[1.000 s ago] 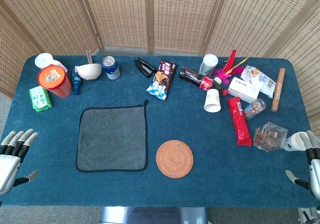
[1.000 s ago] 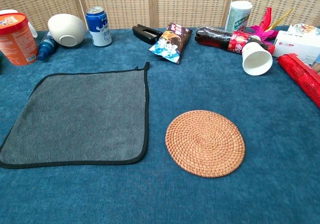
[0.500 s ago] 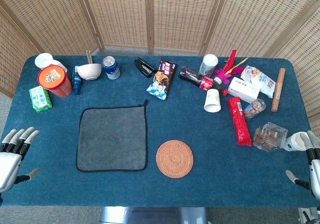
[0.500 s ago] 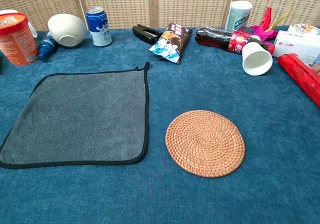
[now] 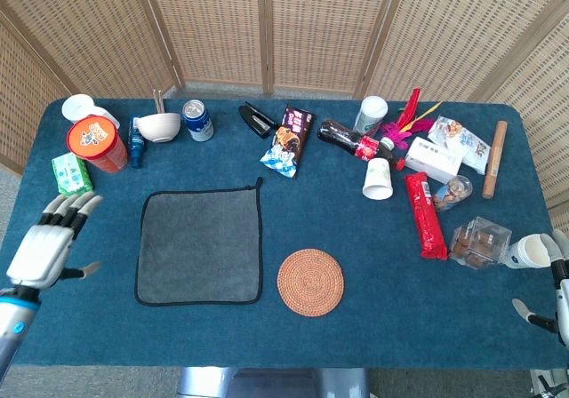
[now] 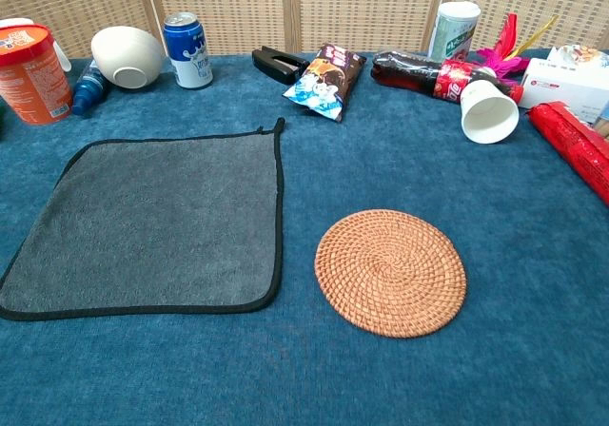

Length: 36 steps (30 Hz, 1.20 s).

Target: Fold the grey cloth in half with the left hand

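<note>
We see the grey cloth (image 5: 199, 246) flat near the table's (image 5: 373, 265) front edge, left of centre. Our left hand (image 5: 46, 247), released and empty, hovers beside it. The cloth looks soft and light; we would pinch its left hem.

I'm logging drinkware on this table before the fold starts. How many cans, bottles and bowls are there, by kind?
Cans: 1, the blue can
Bottles: 2, the blue bottle and the cola bottle
Bowls: 1, the white bowl
Total: 4
</note>
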Available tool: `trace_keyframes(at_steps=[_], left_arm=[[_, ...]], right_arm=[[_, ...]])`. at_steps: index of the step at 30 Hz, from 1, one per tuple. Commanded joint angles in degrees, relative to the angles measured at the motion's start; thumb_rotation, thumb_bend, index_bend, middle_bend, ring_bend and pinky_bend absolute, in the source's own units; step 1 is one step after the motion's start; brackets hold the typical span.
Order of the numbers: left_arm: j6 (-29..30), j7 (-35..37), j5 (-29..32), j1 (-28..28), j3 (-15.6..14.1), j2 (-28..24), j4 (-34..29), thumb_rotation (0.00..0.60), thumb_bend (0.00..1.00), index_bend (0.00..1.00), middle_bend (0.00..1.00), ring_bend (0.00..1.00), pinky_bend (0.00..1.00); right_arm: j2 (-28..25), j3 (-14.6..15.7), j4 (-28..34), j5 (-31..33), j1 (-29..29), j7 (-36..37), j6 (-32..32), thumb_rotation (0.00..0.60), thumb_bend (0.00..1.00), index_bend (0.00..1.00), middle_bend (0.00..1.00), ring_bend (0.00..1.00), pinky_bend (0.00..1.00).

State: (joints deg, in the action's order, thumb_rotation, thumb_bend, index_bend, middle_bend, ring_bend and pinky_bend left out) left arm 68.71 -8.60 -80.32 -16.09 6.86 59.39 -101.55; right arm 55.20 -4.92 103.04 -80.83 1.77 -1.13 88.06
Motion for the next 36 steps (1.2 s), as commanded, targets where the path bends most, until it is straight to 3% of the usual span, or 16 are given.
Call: trace_keyframes(at_steps=[1, 10, 21, 29, 36], left_arm=[[-5.78, -3.55, 5.19, -5.29, 3.4, 1.55, -0.45, 0.6, 0.11, 0.06, 0.0, 0.0, 0.0], [-17.18, -12.1, 20.61, -16.37, 8.0, 5.65, 2.88, 0.6, 0.1, 0.08, 0.0, 0.0, 0.0], [-21.32, -26.38, 38.79, -28.8, 7.41, 12.41, 9.86, 0.6, 0.11, 0.09, 0.0, 0.0, 0.0], [-21.43, -24.87, 28.56, -31.43, 4.94, 17.0, 13.5, 0.6, 0.1, 0.13, 0.0, 0.0, 0.0], [-24.42, -22.86, 15.57, -32.51, -0.38, 18.61, 16.09, 0.6, 0.1, 0.15, 0.0, 0.0, 0.0]], right_arm=[[-0.14, -0.24, -0.19, 0.61, -0.15, 0.52, -0.42, 0.6, 0.0, 0.01, 0.0, 0.0, 0.0], [-0.42, -0.78, -0.71, 2.41, -0.63, 1.76, -1.83, 0.6, 0.0, 0.01, 0.0, 0.0, 0.0], [-0.83, -1.29, -1.12, 4.13, -0.94, 2.98, -2.96, 0.6, 0.0, 0.01, 0.0, 0.0, 0.0], [-0.93, -1.72, -1.56, 5.6, -1.17, 3.48, -3.77, 0.6, 0.0, 0.01, 0.0, 0.0, 0.0], [-0.8, -1.84, -1.81, 6.26, -1.33, 3.33, -4.18, 0.6, 0.0, 0.01, 0.0, 0.0, 0.0]])
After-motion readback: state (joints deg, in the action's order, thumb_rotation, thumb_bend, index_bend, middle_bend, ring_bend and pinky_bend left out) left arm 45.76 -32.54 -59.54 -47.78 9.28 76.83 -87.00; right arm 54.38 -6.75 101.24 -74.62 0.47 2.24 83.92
